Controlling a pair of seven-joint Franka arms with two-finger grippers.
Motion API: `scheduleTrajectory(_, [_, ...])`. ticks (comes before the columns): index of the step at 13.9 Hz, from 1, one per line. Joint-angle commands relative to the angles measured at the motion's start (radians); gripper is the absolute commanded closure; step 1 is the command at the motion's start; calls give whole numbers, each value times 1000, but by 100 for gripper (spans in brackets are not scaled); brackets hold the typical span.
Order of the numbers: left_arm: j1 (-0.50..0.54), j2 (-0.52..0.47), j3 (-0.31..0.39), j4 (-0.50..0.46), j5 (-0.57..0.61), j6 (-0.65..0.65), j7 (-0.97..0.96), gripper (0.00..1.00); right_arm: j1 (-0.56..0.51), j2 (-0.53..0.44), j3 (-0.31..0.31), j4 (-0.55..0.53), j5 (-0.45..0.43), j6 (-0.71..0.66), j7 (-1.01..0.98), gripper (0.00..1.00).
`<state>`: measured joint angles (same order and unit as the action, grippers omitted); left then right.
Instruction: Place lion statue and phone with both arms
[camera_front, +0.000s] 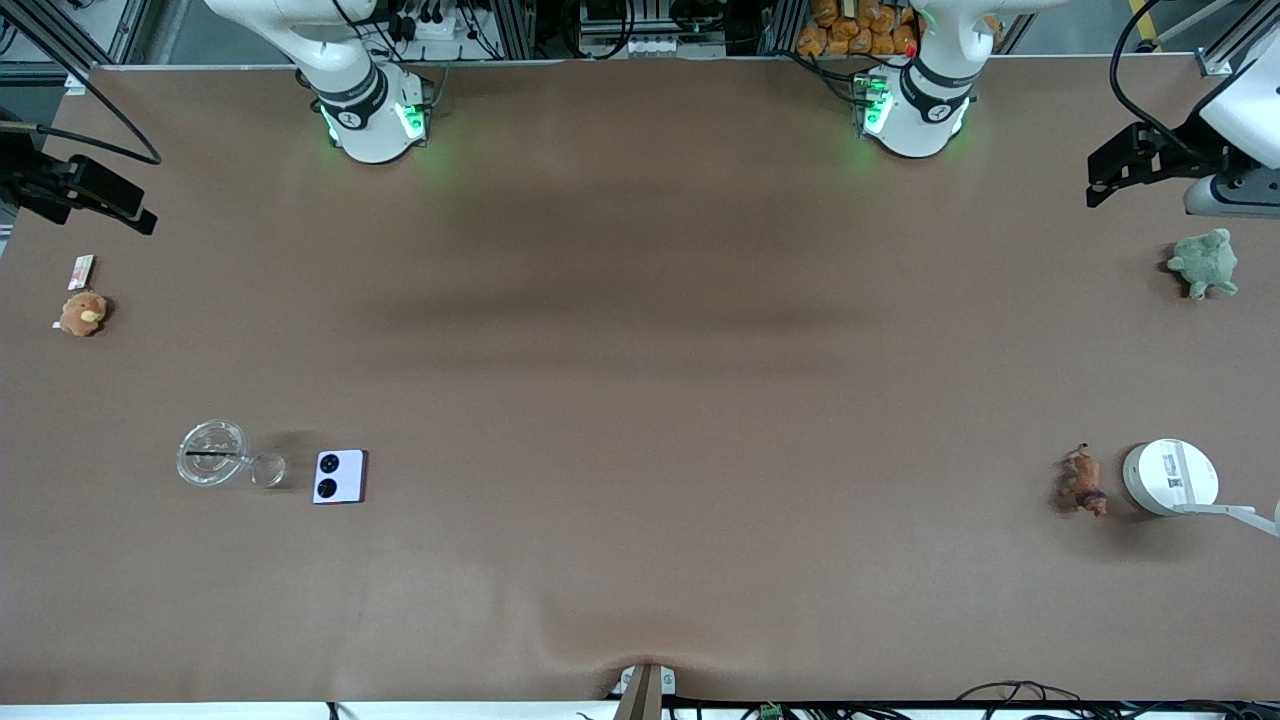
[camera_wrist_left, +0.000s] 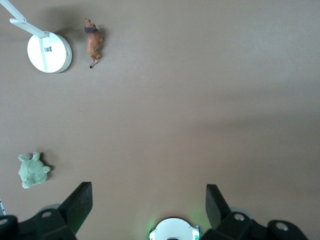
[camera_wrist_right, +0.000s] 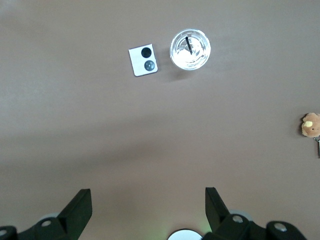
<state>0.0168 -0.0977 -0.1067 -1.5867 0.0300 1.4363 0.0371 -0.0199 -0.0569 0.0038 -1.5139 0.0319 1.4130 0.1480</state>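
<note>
Currently both arms wait high at the table's (camera_front: 640, 300) ends, left gripper (camera_wrist_left: 145, 205) and right gripper (camera_wrist_right: 145, 205) spread and holding nothing, perhaps because lion statue (camera_front: 1082, 482) and phone (camera_front: 339, 476) each lie at an arm's end, well in from the front edge.

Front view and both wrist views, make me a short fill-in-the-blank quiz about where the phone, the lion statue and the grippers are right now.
1. The phone lies flat beside a clear plastic ____.
2. The lion statue lies beside a round ____ lamp base.
3. The left gripper and the right gripper both have their fingers ____.
4. The green plush sits toward the ____ arm's end of the table.

Missing words: cup; white; open; left
</note>
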Motion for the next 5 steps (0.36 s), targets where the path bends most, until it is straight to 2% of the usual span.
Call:
scheduleTrajectory(1, [3, 7, -1, 17, -16, -8, -14, 0, -5, 9, 12, 27, -12, -5, 21, 0])
scheduleTrajectory(5, [3, 7, -1, 19, -16, -8, -14, 0, -9, 9, 10, 27, -10, -8, 25, 0])
